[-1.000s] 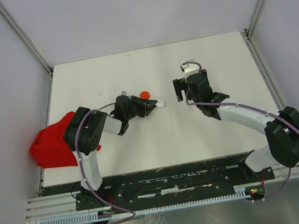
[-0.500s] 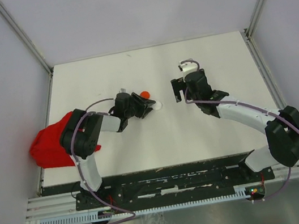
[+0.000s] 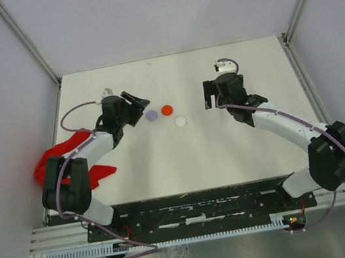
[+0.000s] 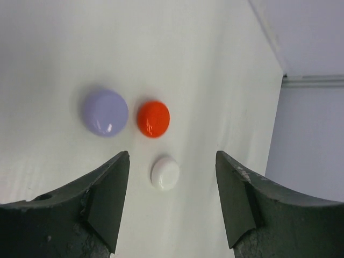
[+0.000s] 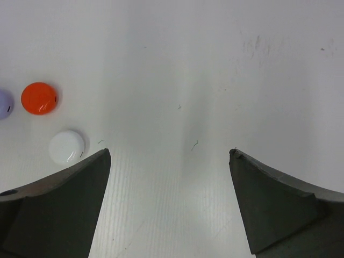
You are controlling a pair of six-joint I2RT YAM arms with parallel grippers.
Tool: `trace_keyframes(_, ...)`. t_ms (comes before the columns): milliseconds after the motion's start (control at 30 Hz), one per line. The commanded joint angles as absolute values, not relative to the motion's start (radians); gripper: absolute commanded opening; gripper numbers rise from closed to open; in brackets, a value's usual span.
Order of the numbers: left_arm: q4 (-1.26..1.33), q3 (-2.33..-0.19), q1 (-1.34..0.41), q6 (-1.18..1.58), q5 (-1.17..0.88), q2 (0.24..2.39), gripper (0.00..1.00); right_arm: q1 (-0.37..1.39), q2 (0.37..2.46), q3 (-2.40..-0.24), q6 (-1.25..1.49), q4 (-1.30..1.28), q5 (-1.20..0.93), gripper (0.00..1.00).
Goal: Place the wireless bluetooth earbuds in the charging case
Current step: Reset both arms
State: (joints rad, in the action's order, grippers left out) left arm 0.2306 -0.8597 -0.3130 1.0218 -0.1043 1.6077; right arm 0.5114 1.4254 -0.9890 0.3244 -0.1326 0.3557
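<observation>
No earbuds visible in any view, so heading and long axis can't be told. Centre-left of the top view: lilac disc [image 4: 105,112], red disc [image 4: 153,119], white disc [image 4: 165,172] on the bench [image 3: 229,152], close but apart. Left pincer [image 4: 172,155] and right pincer [image 5: 169,156] are spread wide, empty. Risk: mistaking a disc for an earbud, or spread fingers scattering the discs.

White matte bench [image 3: 184,160], faint scuffs. Pale grey walls [image 3: 159,12] enclose three sides. Metal frame posts [image 3: 25,41] at back corners. Black mounting plate [image 3: 200,212] along near edge. Even, soft light.
</observation>
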Motion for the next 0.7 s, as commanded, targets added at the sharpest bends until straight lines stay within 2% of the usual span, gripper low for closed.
trace_keyframes(0,0.149,-0.868,-0.181,0.902,-0.036,1.513,0.71,0.503,1.45,-1.089,0.463,-0.225,0.494,1.0)
trace_keyframes(200,0.16,-0.786,-0.025,0.93,-0.02,1.449,0.71,0.503,1.479,-1.164,0.587,-0.349,0.674,1.0)
trace_keyframes(433,0.18,-0.639,0.059,1.048,0.187,1.247,0.73,0.503,1.515,-1.212,0.666,-0.464,0.798,1.0)
trace_keyframes(667,0.17,-0.656,0.07,1.046,0.119,1.274,0.73,0.501,1.512,-1.205,0.724,-0.472,0.829,0.99)
